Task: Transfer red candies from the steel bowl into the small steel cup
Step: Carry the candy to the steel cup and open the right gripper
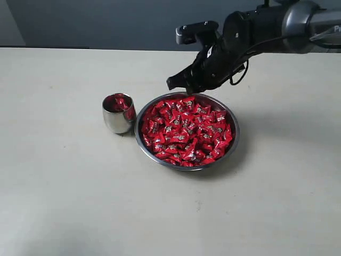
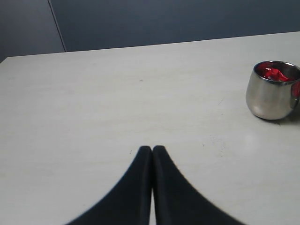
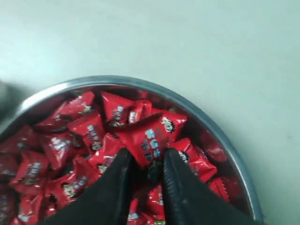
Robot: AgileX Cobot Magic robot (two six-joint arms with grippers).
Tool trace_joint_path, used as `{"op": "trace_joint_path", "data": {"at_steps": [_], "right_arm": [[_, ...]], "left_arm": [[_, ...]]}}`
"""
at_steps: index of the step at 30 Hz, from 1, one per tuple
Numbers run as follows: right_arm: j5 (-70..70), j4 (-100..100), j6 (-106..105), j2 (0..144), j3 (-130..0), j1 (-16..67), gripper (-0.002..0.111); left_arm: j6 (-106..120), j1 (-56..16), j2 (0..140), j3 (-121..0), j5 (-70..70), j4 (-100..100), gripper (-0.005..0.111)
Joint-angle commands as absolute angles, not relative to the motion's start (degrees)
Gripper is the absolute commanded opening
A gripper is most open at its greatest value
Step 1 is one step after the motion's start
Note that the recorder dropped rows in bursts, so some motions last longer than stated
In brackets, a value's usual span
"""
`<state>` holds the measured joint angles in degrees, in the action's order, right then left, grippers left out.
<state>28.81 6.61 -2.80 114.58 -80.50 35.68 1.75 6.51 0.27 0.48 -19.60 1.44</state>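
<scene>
1. The bowl (image 1: pixel 235 140) is full of candies (image 1: pixel 186 130); the cup (image 1: pixel 117 121) beside it holds a few.
2. The right gripper (image 3: pixel 147 164) sits around one candy (image 3: pixel 152 138) at the bowl's edge, maybe pinching it.
3. The left gripper (image 2: pixel 152 150) is closed.

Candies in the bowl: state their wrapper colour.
Candies: shiny red with whitish print; clearest in right wrist view.

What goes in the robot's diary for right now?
right tool: over steel bowl, tips at a red candy, grip unclear | left tool: shut, empty | small steel cup: holds red candies
</scene>
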Motion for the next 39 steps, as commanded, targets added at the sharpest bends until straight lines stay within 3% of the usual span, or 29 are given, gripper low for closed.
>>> {"op": "trace_joint_path", "data": {"at_steps": [1, 10, 24, 28, 33, 39], "right_arm": [[27.8, 7.2, -4.8, 112.2, -80.4, 40.2, 0.001], [29.1, 8.2, -6.5, 118.1, -91.7, 48.8, 0.001], [30.7, 14.0, -10.1, 127.6, -99.2, 50.0, 0.001], [30.3, 14.2, -10.4, 127.7, -99.2, 50.0, 0.013], [30.2, 14.0, -10.4, 127.6, -99.2, 50.0, 0.038], [31.9, 12.1, -10.4, 124.8, -99.2, 50.0, 0.038]], "left_arm": [[1.7, 6.2, 0.0, 0.0, -19.3, 1.6, 0.0], [1.7, 6.2, 0.0, 0.0, -19.3, 1.6, 0.0], [1.7, 6.2, 0.0, 0.0, -19.3, 1.6, 0.0], [1.7, 6.2, 0.0, 0.0, -19.3, 1.6, 0.0], [1.7, 6.2, 0.0, 0.0, -19.3, 1.6, 0.0], [1.7, 6.2, 0.0, 0.0, -19.3, 1.6, 0.0]]}}
